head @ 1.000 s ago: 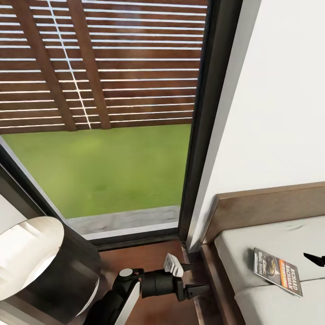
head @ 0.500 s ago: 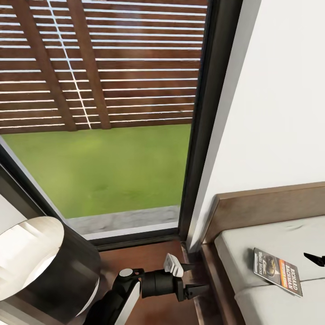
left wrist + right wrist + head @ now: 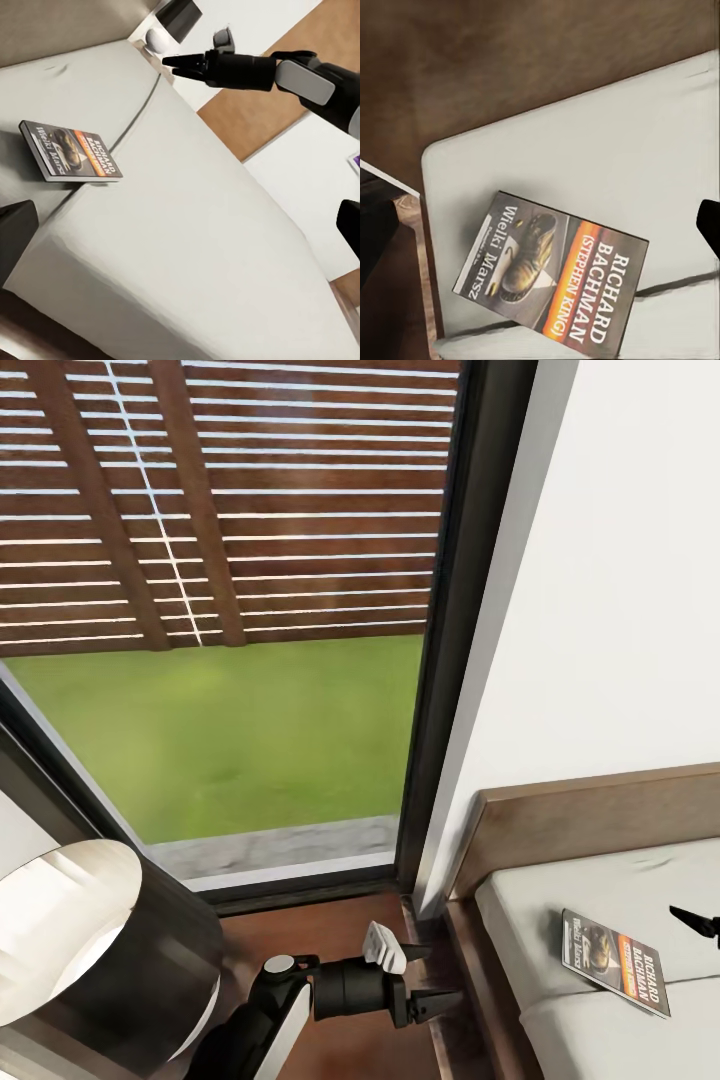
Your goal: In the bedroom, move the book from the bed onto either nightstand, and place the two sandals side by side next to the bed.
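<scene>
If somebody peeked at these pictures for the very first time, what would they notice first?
Probably the tall dark-framed window with bright green grass outside, high in the head view. Then the small dark paperback book with an orange band, lying flat on the pale-grey mattress of the dark-brown wooden bed at lower right.

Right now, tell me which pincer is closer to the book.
The right pincer: it hangs above the mattress near the book, its camera looking down on the cover. The left pincer sits off the mattress, by the bed frame's corner.
</scene>
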